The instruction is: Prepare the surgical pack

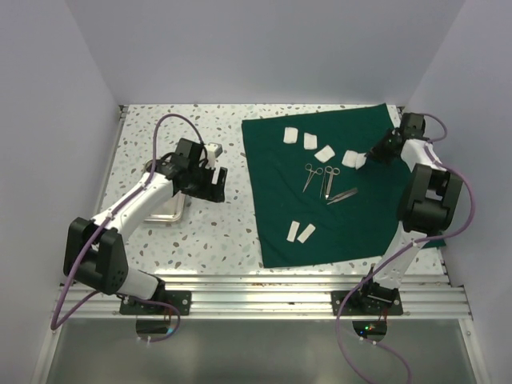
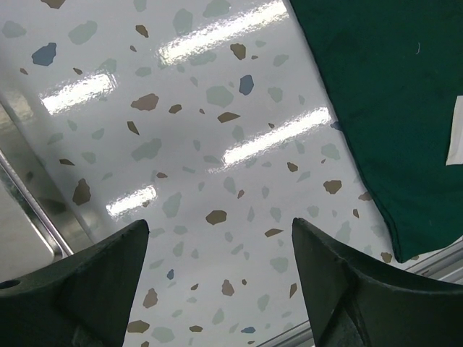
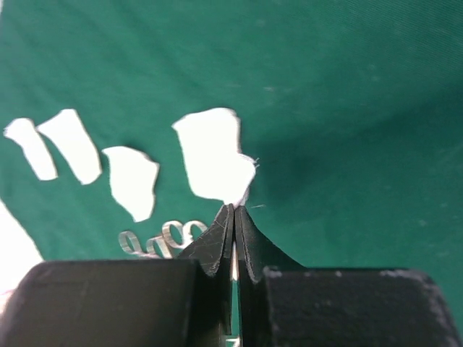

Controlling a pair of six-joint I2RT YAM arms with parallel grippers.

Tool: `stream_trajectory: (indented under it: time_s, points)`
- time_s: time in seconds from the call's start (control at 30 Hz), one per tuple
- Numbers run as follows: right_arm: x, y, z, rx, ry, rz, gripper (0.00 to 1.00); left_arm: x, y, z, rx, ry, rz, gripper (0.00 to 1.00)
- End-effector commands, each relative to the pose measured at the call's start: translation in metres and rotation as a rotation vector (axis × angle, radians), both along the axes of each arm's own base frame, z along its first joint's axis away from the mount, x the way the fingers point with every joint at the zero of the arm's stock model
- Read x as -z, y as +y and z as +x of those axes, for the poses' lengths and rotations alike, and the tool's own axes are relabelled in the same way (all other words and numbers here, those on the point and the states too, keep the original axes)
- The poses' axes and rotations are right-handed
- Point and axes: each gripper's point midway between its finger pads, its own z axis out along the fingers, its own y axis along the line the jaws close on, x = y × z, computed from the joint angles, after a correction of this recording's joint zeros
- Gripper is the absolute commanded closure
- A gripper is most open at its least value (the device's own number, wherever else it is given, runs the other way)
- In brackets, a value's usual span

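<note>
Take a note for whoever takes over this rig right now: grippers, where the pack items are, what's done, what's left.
Left gripper: open, empty, over bare table beside the steel tray.
Right gripper: shut on the edge of a gauze piece on the green drape.
Also on the drape: six other gauze pieces, two scissor-like instruments, tweezers.
Done: drape spread out, items laid on it.
Left: every item seen lies outside the tray; pack not assembled.

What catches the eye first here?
A big dark green drape covers the right side of the speckled table, with steel instruments at its middle among white gauze pieces. Toward its far right, the right end effector pinches a gauze piece by its edge. The left end effector hangs open over the table.
</note>
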Motion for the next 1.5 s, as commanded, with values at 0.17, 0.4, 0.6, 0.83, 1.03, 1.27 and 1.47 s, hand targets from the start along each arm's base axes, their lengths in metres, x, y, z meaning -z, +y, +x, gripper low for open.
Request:
stream_trajectory:
  time_s: [0.17,0.4,0.6,0.83,1.03,1.27,1.47]
  points:
    - [-0.054,0.019,0.037,0.002,-0.204,0.096,1.00,-0.012,-0.004,0.014,0.019,-0.044,-0.027,0.16]
    - [-0.027,0.034,0.057,0.052,-0.227,0.167,1.00,-0.013,-0.003,0.013,0.013,-0.036,-0.021,0.18]
    - [-0.010,0.031,0.060,0.086,-0.210,0.178,1.00,-0.010,-0.003,0.013,0.012,-0.027,-0.019,0.18]
    - [0.009,0.032,0.054,0.099,-0.180,0.190,1.00,-0.007,-0.002,0.014,0.015,-0.019,-0.011,0.18]
    - [0.016,0.029,0.050,0.109,-0.157,0.173,1.00,-0.005,0.000,0.013,0.015,-0.018,-0.004,0.18]
    - [0.021,0.030,0.044,0.105,-0.130,0.173,1.00,-0.003,0.002,0.013,0.012,-0.015,-0.002,0.18]
    - [0.017,0.030,0.042,0.104,-0.128,0.168,1.00,-0.002,0.003,0.014,0.012,-0.014,-0.001,0.18]
